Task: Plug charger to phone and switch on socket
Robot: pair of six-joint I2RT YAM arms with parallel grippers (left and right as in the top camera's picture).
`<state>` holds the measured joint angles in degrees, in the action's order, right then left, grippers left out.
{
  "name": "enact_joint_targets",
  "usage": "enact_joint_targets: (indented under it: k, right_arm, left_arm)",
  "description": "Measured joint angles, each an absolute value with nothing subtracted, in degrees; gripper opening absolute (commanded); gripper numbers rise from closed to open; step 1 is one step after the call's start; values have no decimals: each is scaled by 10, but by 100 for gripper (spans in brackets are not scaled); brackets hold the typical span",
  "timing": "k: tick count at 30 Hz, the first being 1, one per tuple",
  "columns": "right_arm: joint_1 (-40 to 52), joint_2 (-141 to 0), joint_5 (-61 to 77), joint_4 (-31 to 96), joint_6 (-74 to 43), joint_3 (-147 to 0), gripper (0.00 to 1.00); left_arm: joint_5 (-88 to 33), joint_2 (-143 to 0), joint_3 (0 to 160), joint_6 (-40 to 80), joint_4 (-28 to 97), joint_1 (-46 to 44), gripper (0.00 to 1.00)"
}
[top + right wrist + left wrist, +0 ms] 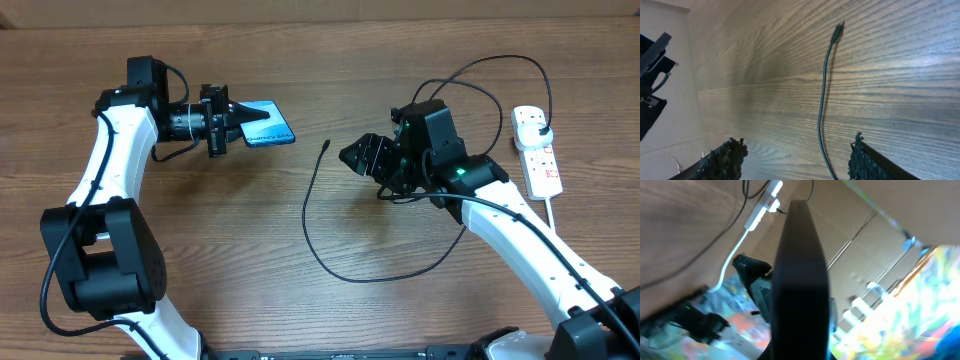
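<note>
The phone (270, 126), blue screen up, is at the back left with its left end between the fingers of my left gripper (240, 120), which is shut on it. In the left wrist view the phone (800, 280) fills the middle as a dark edge-on slab. The charger's black cable (312, 215) loops over the table's middle, and its connector tip (328, 143) lies free just left of my right gripper (358, 156). That gripper is open. From the right wrist, the cable (822, 115) runs between the fingers (726, 157) up to the tip (839, 29). The white socket (537, 150) lies at the far right.
The cable's far end rises in an arc to a black plug (541, 125) in the socket. The socket's thick white cord (553, 210) runs toward the front right. In the left wrist view the socket (766, 204) appears at the top. Bare wood lies between the phone and the tip.
</note>
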<state>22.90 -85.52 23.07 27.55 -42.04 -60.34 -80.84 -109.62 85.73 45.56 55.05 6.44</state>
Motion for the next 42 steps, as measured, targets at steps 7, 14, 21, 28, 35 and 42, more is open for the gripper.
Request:
enact_joint_targets:
  k: [7,14,21,28,35,42]
  right_arm:
    - [229,-872,233,230,-428,-603,65]
    - [229,-939,260,154,-454,-605,57]
    - [203,-1038,317,87,-481,-615,53]
    - [188,-1093,333,52,-493,-639,51]
    - [189,-1134,341,31,-496,-646,51]
    - [197,-1164,341,6,-497,-646,51]
  left_arm:
    - [-762,-1096,857,280,556,64,4]
    - [-719,-1096,857,194,564,64,4]
    - [-711,-1096,857,140,611,64,4]
    - [-706,-1096,857,111,627,64,4]
    - [-698,-1096,857,103,632,64,4]
    - [-696,-1096,857,103,633,64,4]
